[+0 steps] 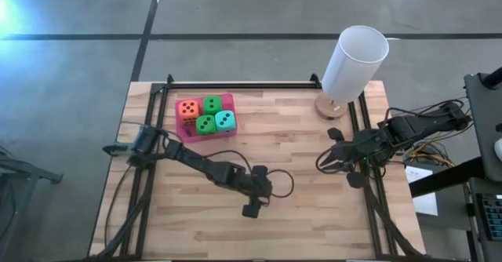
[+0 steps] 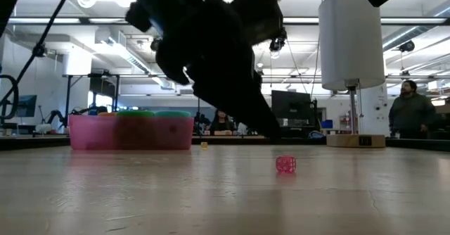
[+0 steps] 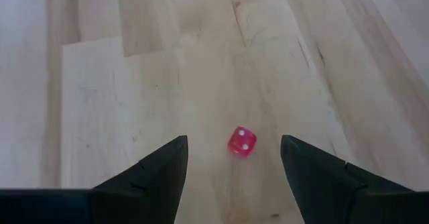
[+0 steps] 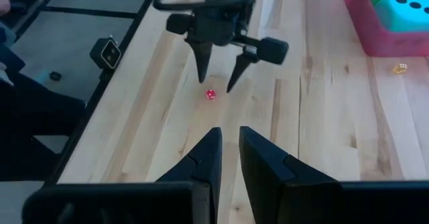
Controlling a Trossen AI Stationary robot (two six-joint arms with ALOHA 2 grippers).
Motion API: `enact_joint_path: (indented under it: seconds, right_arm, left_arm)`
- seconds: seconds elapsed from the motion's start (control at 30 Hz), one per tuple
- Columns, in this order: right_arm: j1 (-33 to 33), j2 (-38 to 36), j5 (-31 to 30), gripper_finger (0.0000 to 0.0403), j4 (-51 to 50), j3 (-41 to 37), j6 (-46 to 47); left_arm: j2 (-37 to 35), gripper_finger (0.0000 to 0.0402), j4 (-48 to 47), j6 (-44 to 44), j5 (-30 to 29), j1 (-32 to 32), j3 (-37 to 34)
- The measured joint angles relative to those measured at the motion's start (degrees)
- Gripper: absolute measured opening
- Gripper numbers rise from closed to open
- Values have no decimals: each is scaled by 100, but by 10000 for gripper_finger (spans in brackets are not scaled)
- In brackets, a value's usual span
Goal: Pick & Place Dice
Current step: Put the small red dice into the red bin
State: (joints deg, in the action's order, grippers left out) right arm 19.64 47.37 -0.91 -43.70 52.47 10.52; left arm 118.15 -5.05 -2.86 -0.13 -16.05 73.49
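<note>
Hovering low over the wooden worktop (image 1: 298, 144), the left gripper (image 3: 233, 158) holds its two dark fingers (image 3: 157, 167) spread apart and empty, with a tiny translucent pink die (image 3: 241, 141) lying on the wood between the fingertips and slightly ahead of them, touching neither. Four larger soft dice, one orange (image 1: 188, 109), two bright green (image 1: 212, 104) and one teal (image 1: 225, 120), already sit packed together in a pink tray (image 1: 229, 99) well away from those fingers, so that part of the job looks finished. Judging from this, the small pink die is next to be picked up, and a tiny yellowish die (image 4: 400, 68) lying near the tray may also remain. The right gripper (image 4: 228, 158) waits near the worktop's right edge, fingers nearly closed on nothing, pointing toward the left arm. A tall white cylinder on a round wooden base (image 1: 351, 66) stands at the far right corner. From table height a dark left finger shows just above the pink die, and the overhead camera cannot resolve either small die. A person (image 2: 410, 112) stands in the room beyond.
</note>
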Motion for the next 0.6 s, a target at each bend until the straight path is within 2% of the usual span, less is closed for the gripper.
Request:
enact_joint_path:
  seconds: [0.17,0.33,0.6]
  right_arm:
    - [0,0,-2,52,3,-9,1]
    - [0,0,-20,52,0,-9,0]
    - [0,0,-22,52,-2,-9,0]
  left_arm:
    - [144,232,80,198,464,131,0]
    - [148,223,140,732,492,130,0]
    - [440,216,451,734,593,205,10]
